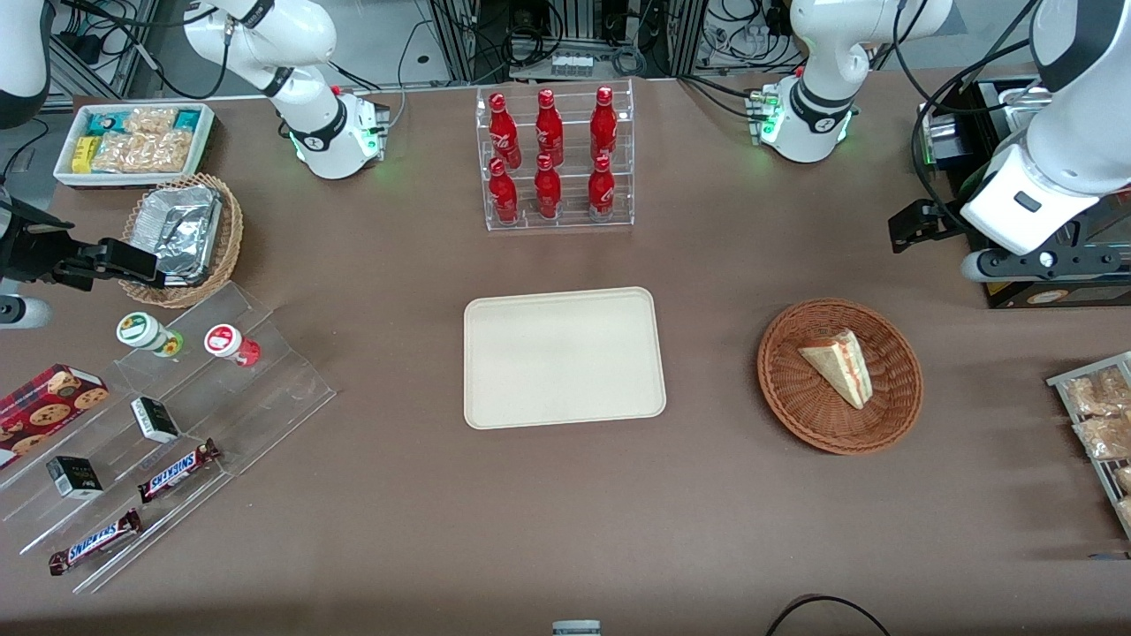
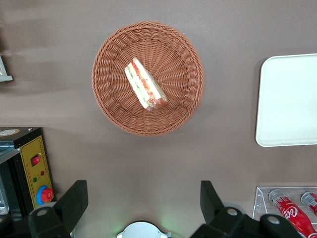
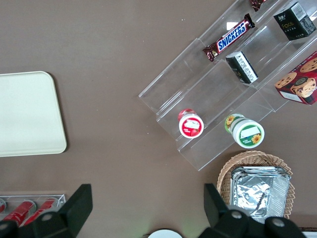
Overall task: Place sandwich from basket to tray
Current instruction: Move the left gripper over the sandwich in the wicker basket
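Your gripper (image 2: 141,206) hovering w/ jaws spread wide, nothing held; sandwich (image 1: 839,365) lying in basket (image 1: 897,415), frame right; tray (image 1: 495,406) sitting center.

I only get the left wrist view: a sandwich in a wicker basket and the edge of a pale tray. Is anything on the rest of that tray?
Observer: No. The front view shows the whole tray, and nothing lies on it.
Operator: Where is the gripper compared with the basket?
Observer: The gripper, its fingers open, hangs above the table, farther from the front camera than the basket that holds the sandwich.
Operator: I see two red bottles. Are there more?
Observer: Yes, six red cola bottles stand in a clear rack, farther from the front camera than the tray.
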Controlling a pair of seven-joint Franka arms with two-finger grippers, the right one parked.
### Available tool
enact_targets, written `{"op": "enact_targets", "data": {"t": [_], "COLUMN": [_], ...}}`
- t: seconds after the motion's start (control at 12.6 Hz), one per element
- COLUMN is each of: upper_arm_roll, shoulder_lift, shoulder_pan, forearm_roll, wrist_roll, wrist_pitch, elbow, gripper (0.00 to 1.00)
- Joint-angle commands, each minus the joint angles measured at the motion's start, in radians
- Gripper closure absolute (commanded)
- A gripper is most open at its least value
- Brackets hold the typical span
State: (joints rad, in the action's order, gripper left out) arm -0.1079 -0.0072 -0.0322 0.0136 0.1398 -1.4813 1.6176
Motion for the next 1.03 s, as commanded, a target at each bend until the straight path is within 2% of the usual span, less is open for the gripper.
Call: {"op": "enact_targets", "data": {"t": [0.0, 0.24, 0.95], "upper_arm_roll": [0.001, 0.001, 0.002], "shoulder_lift": [0.001, 0.016, 0.17], "shoulder_pan": [0.005, 0.003, 0.023], "forearm_roll": [-0.012, -0.004, -0.012], "wrist_roll": [-0.003, -0.005, 0.007], "wrist_pitch": [0.022, 0.004, -0.108], "elbow": [-0.018, -0.007, 0.027], "gripper": [0.0, 0.0, 0.0]}}
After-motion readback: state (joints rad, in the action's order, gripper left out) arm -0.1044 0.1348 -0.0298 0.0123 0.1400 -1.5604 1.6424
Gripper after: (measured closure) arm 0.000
